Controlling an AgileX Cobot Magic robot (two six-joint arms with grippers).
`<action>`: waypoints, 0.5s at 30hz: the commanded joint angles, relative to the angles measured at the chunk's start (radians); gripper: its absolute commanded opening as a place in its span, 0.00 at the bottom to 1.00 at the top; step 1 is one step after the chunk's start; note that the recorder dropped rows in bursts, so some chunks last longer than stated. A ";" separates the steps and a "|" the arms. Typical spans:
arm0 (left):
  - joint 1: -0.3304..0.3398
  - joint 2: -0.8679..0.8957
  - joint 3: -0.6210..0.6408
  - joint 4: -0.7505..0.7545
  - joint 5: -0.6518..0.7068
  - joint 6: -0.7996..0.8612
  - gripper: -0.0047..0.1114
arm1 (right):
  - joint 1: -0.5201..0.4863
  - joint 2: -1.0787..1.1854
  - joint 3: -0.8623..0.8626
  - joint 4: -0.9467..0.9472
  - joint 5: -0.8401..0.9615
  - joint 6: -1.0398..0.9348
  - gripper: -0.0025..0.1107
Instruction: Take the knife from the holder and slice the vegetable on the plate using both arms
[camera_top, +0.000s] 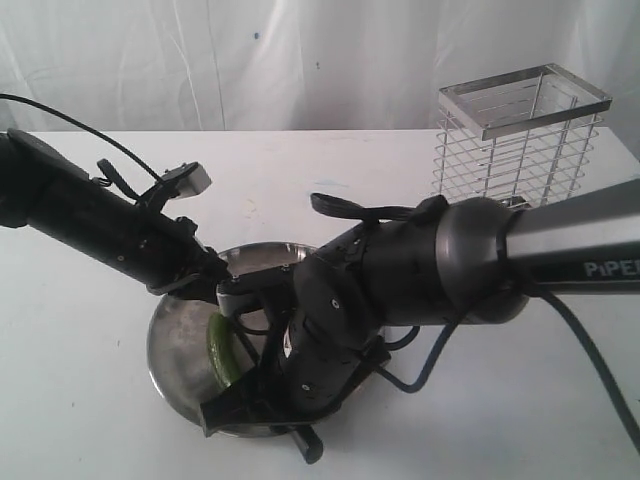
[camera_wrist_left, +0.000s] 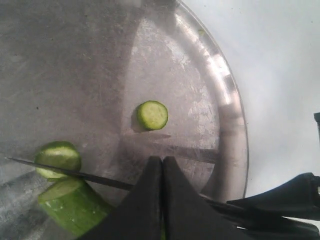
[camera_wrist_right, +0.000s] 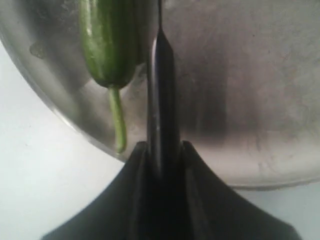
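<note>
The vegetable (camera_wrist_left: 75, 207) lies on the plate (camera_wrist_left: 231, 125) and is already partly cut. In the left wrist view I see its thick green body with a pale cut face. One round slice (camera_wrist_left: 59, 156) is just beside that face, and a second slice (camera_wrist_left: 152, 115) lies flat, apart from them, nearer the rim of the plate. The body is cut off by the edge of that picture, so I cannot see its full length there. In the exterior view most of it is hidden behind the right arm. Only a short green curve shows on the plate, running roughly from the back toward the front. In the right wrist view the uncut end points toward the plate rim and its thin stem (camera_wrist_right: 118, 125) reaches almost to the rim. The other end leaves the picture.

The knife (camera_wrist_right: 161, 100) appears edge-on in that view, just beside the vegetable and running nearly along it. In the left wrist view the blade is a thin dark line passing between the round slice and the cut face. Whether it touches them I cannot tell. The right gripper (camera_wrist_right: 161, 150) is clamped on the knife. The left gripper (camera_wrist_left: 162, 162) has its fingers pressed together, tip to tip, above the plate and beside the vegetable body. The holder (camera_top: 520, 135) stands well apart, at the back right of the white table (camera_top: 90, 420).
</note>
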 joint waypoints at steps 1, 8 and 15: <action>0.001 -0.008 0.006 -0.016 0.024 -0.006 0.04 | 0.000 0.014 -0.032 -0.011 0.031 -0.044 0.02; 0.001 -0.008 0.006 -0.016 0.026 -0.006 0.04 | -0.001 0.042 -0.068 -0.040 0.104 -0.086 0.02; 0.001 -0.008 0.008 0.009 0.024 -0.001 0.04 | -0.001 0.049 -0.088 -0.053 0.138 -0.118 0.02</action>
